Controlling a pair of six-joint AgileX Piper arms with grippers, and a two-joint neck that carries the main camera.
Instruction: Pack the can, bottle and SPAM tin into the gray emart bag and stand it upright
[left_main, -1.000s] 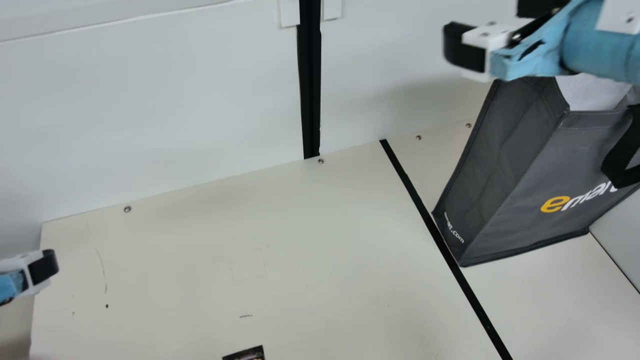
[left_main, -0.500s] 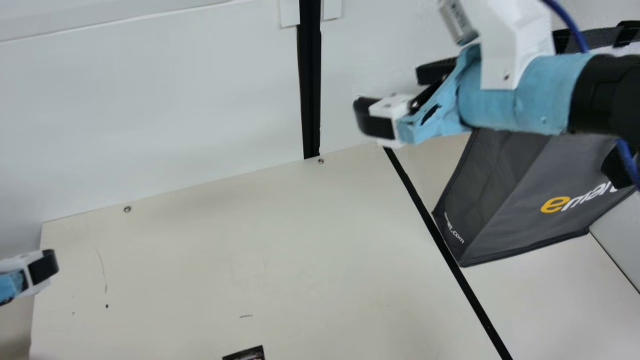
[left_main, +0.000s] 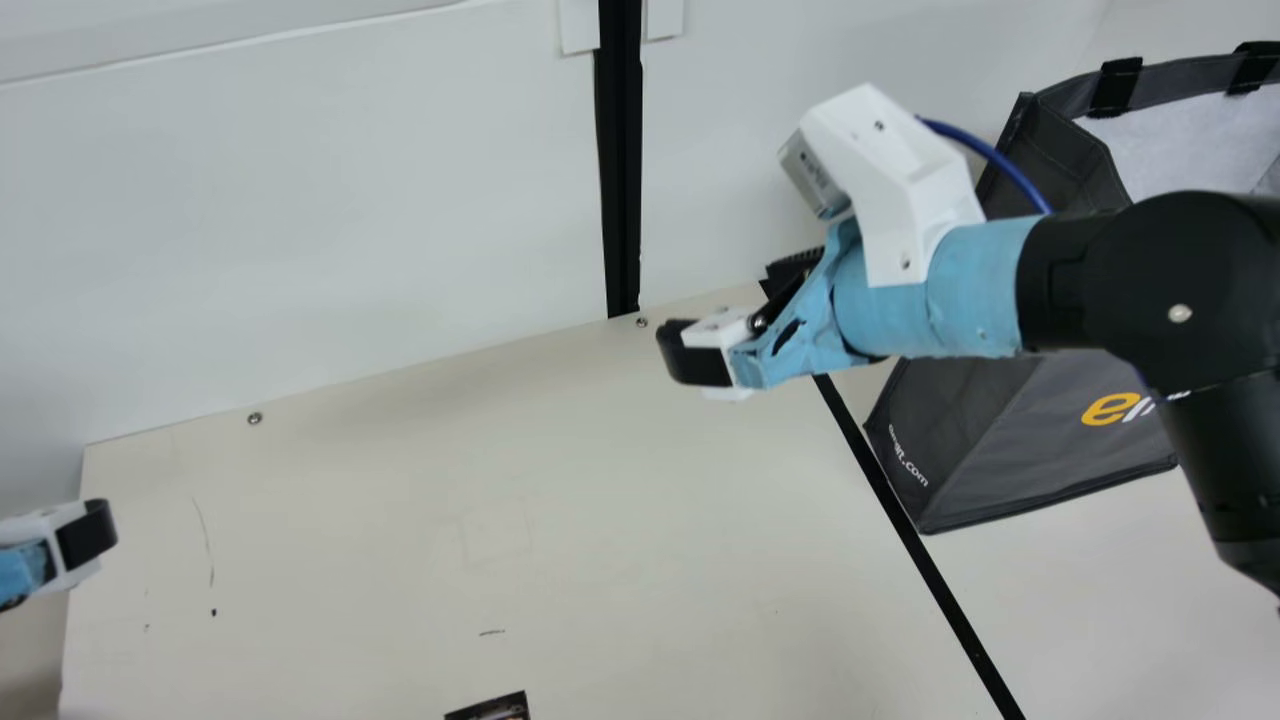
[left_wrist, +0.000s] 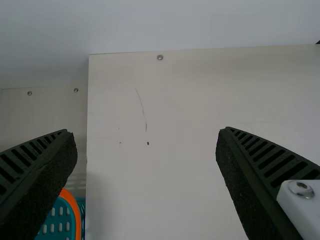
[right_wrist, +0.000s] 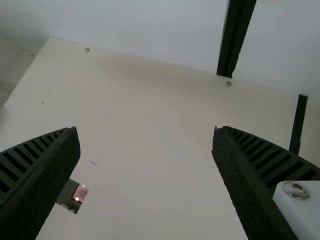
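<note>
Hovering above the table (left_main: 380, 560), the right end effector (left_main: 735, 315) is released, its two ribbed fingers (right_wrist: 260, 185) spread wide apart with nothing between them. Its arm comes in from the right, crossing in front of the gray emart bag (left_main: 1000, 430) in the main view, with blue wrapping (left_main: 985, 290) round the wrist, a white bracket (left_main: 890, 170) and a blue cable (left_main: 985, 150). The bag stands at the right, close to the far wall (left_main: 350, 220), its mouth open on a pale lining (left_main: 1190, 145), with one lower corner right beside the black strip (left_main: 940, 580) that runs along the table. The left end effector (left_main: 85, 530) is at the left side, also released and empty, its fingers (left_wrist: 250, 185) well apart in its wrist view. Past the table's left edge, that view has part of a teal perforated basket (left_wrist: 60, 220) with an orange rim (left_wrist: 75, 210). Near the front of the table lies a small dark printed item (left_main: 492, 708), partly cut off in the main view; what it is cannot be told.
</note>
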